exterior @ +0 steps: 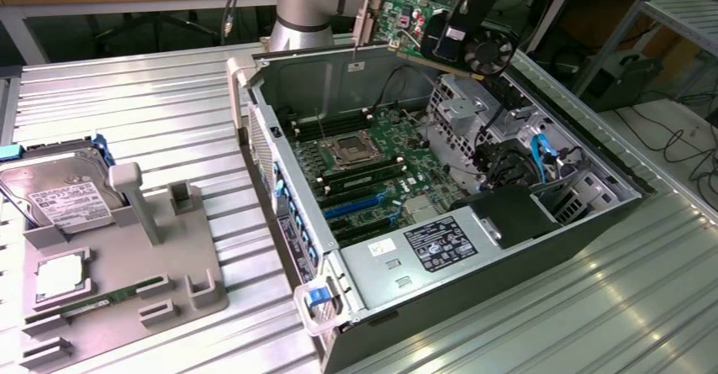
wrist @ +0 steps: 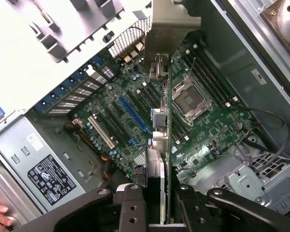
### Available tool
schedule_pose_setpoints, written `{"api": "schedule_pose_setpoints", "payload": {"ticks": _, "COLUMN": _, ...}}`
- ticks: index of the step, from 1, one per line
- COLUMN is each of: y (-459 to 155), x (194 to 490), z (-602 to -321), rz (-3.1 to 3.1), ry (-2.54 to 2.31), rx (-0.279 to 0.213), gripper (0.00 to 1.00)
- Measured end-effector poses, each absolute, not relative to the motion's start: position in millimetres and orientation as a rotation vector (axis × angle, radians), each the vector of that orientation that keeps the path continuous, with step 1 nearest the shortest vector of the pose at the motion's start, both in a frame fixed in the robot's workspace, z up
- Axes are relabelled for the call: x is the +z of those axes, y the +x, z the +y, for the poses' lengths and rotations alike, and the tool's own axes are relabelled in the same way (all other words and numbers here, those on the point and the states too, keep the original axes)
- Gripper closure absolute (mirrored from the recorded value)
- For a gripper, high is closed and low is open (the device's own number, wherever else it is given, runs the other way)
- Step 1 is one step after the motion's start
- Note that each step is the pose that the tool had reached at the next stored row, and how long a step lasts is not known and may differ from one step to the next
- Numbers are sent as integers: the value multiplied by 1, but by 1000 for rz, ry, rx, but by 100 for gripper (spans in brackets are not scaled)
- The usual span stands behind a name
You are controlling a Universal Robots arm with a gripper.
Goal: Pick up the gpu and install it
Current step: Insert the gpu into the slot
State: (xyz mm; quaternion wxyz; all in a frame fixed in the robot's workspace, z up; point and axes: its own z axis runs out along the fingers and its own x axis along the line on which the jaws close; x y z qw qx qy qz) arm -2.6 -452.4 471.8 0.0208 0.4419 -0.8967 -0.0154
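We see the gripper [exterior: 458, 23] clamped on the gpu [exterior: 395, 7], which hangs edge-down in the air over the open case [exterior: 308, 76] and its motherboard [wrist: 130, 82], near the bench's [exterior: 146, 113] far edge.

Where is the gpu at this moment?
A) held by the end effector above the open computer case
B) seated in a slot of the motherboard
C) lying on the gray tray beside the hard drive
A: the end effector grips the gpu, which hangs in the air over the computer case, in no slot.
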Motion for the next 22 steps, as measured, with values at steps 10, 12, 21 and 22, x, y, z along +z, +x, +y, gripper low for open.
{"api": "schedule_pose_setpoints", "payload": {"ticks": 10, "y": -3, "x": 472, "z": -453, "rz": -2727, "ry": 1472, "rx": -45, "gripper": 73}}
{"api": "schedule_pose_setpoints", "payload": {"ticks": 12, "y": -3, "x": 472, "z": -453, "rz": -2717, "ry": 1489, "rx": -45, "gripper": 73}}
{"api": "schedule_pose_setpoints", "payload": {"ticks": 21, "y": -3, "x": 472, "z": -453, "rz": -2678, "ry": 1558, "rx": -43, "gripper": 73}}
{"api": "schedule_pose_setpoints", "payload": {"ticks": 22, "y": -3, "x": 472, "z": -453, "rz": -2674, "ry": 1564, "rx": -43, "gripper": 73}}
